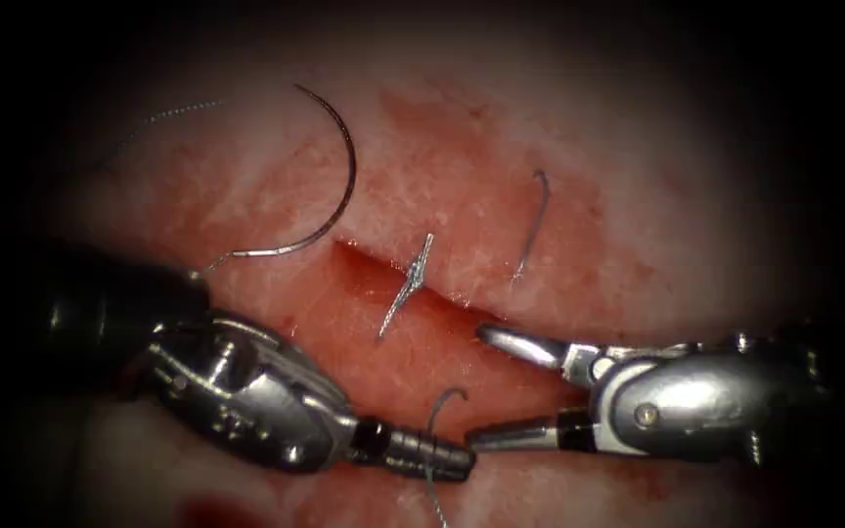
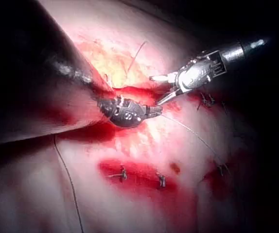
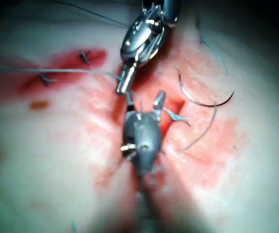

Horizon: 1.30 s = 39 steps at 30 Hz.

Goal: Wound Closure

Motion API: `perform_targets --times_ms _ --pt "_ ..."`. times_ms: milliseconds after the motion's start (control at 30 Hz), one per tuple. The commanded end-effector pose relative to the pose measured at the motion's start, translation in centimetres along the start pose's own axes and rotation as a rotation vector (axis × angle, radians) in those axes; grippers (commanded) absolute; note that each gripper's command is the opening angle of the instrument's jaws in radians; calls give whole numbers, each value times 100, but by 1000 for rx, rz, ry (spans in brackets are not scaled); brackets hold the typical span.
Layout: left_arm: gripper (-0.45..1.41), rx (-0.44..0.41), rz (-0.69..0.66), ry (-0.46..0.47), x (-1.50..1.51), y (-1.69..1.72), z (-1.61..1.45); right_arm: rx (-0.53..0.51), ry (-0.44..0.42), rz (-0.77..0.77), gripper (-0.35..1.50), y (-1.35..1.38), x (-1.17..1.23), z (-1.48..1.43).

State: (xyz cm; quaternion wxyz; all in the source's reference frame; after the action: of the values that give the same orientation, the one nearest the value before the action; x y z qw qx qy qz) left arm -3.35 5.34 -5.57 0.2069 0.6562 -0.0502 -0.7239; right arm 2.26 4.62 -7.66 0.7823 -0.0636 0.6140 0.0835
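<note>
Your left tool has its jaws pressed together on the thread, which loops up just above the tip and trails down below it. Your right tool stands with its jaws spread wide, one tip up near the cut, the other low and almost touching the left tool's tip; it holds nothing. The needle lies free on the tissue, on the left of the cut, up and away from both tools, and no part of it looks buried. Its curve bows to the right, with one end up high and the other low, near the cut's left end. Your left tool is on the needle's side, so it looks the nearer of the two. A knotted stitch crosses the cut between needle and right tool, and a loose thread end lies to the right. Where thread joins needle is hard to make out, and so is which end is the point.
</note>
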Motion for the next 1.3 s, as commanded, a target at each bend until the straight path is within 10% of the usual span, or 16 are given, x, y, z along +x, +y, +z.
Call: perform_targets --times_ms 33,900,967,1000,1300 --pt "-35 -5 1 5 -3 6 7 -3 -3 -8 88 -2 -1 7" --pt "-35 -61 19 36 -7 4 8 62 -35 -200 57 -34 -24 43" --pt "-35 -65 19 36 -7 4 8 67 -28 -221 37 -37 -26 44" --pt "-35 -69 20 37 -7 4 8 82 -9 -258 -35 -38 -28 43" --pt "-35 -62 3 24 -8 3 7 50 -41 -279 -35 -20 -27 29"
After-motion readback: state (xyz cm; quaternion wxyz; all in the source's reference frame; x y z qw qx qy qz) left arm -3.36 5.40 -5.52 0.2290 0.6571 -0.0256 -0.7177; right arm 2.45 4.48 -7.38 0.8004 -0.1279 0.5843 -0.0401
